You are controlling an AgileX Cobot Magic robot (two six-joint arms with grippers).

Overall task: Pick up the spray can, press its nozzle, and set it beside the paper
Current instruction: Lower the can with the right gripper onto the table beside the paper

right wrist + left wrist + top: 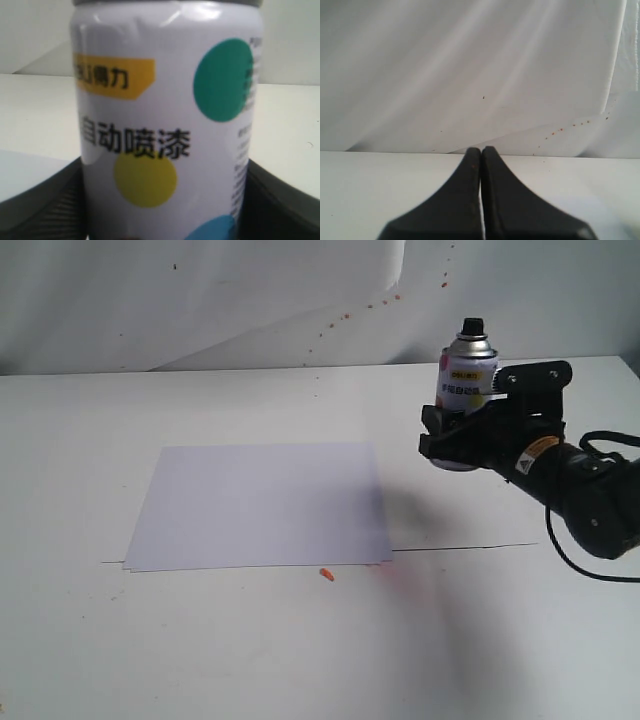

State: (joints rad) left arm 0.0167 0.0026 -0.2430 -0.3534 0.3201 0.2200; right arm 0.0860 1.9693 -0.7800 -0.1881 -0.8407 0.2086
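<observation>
One can (466, 380) is showing, carrying one nozzle (472, 326), and three coloured dots are facing the right wrist camera: one green dot (222, 80), one yellow dot (145, 180) and one blue dot (210, 231). One paper stack (265, 505) is lying on the single tabletop (200, 640), along with one orange fleck (326, 574), and one backdrop (200, 300) is hanging behind. Two grippers are appearing in all, the left gripper (481, 152) and the right gripper (455, 440), each showing two fingers in its own wrist view.
</observation>
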